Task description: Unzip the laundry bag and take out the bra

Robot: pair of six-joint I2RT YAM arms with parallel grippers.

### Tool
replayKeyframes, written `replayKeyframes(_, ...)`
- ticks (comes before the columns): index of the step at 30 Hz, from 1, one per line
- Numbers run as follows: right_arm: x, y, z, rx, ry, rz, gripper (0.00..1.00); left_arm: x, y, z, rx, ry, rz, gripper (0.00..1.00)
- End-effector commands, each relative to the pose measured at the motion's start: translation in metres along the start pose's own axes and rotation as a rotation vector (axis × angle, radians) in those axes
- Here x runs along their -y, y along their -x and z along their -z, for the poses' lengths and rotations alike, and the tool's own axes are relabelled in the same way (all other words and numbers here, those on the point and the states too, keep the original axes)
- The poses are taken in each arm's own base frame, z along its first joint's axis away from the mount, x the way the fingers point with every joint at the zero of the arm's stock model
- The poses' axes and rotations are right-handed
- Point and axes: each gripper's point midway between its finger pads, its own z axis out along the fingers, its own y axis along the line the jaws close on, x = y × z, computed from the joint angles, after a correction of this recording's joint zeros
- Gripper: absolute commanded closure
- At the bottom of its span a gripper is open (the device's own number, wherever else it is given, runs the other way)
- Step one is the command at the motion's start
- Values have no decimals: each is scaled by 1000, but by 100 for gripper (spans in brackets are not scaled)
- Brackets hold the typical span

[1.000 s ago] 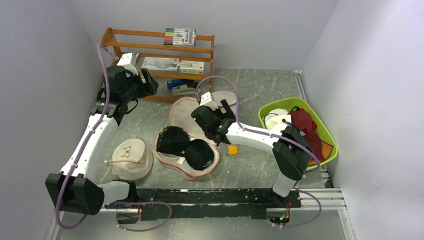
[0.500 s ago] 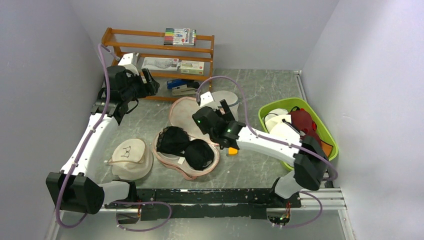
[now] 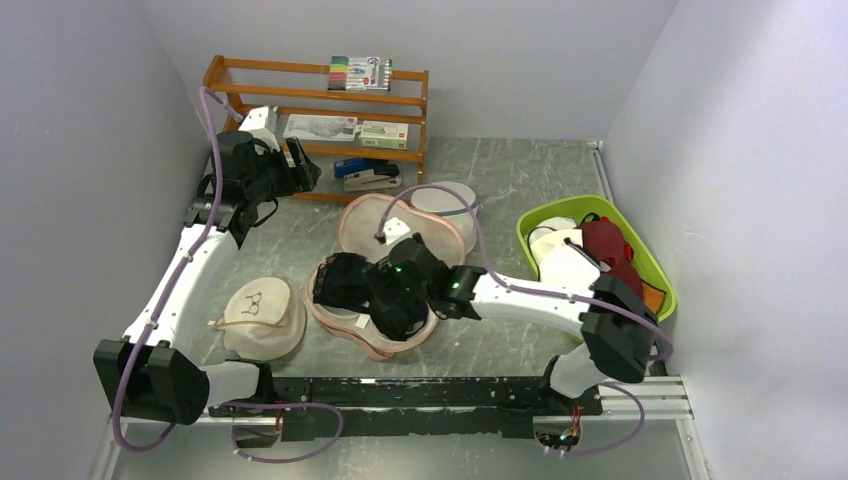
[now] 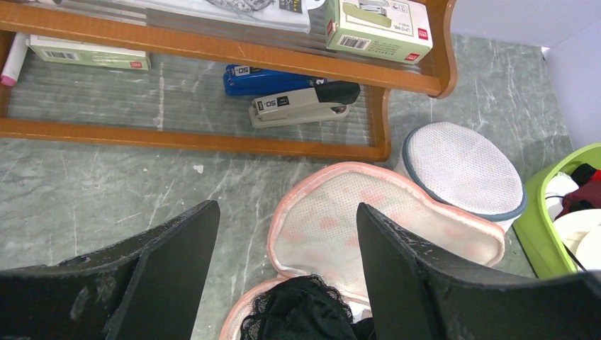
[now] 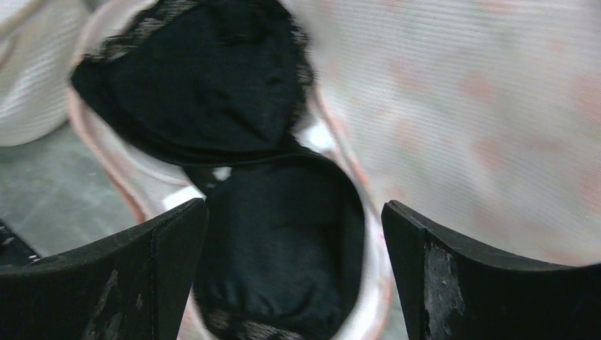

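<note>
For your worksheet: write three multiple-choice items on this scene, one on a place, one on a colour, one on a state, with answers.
1. Where does the black bra lie?
A. on the shelf
B. in the opened laundry bag
C. under the cap

2. What colour is the basket?
A. blue
B. green
C. orange

3. How is the right hand?
A. open above the bra
B. shut on the bra
C. shut on the cap

Answers: 1 B, it lies on the bag's pinkish lining; 2 B, its wall is green; 3 A, its jaws stand apart, nothing between them.
</note>
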Motion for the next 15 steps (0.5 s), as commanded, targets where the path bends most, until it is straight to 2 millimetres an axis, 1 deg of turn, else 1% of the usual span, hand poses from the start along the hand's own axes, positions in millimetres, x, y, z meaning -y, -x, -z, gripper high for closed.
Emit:
replayKeyframes(1, -62, 23, -13, 52, 168, 11, 8, 5, 12, 1, 32, -27, -19, 18)
replayKeyframes(3, -76, 18, -25, 22, 142, 82, 12, 4, 11, 0, 33, -22, -19, 18)
replayKeyframes(4, -83, 19, -29, 13, 129, 122, 16, 3, 10, -1, 28, -16, -19, 18)
replayKeyframes(5, -90, 25, -33, 14, 103, 159, 19, 2, 9, -2, 20, -12, -17, 18)
replayKeyframes(7, -100, 23, -40, 2, 35, 252, 23, 1, 11, -1, 21, -5, -16, 19)
replayKeyframes(12, -114, 19, -49, -15, -110, 450, 29, 1, 15, 5, 54, -1, -18, 18)
replayKeyframes(14, -113, 17, -53, -14, -168, 515, 31, 1, 15, 4, 49, -1, -20, 18)
replayKeyframes(15, -114, 19, -53, -7, -190, 538, 32, 1, 14, 4, 47, 0, -19, 18)
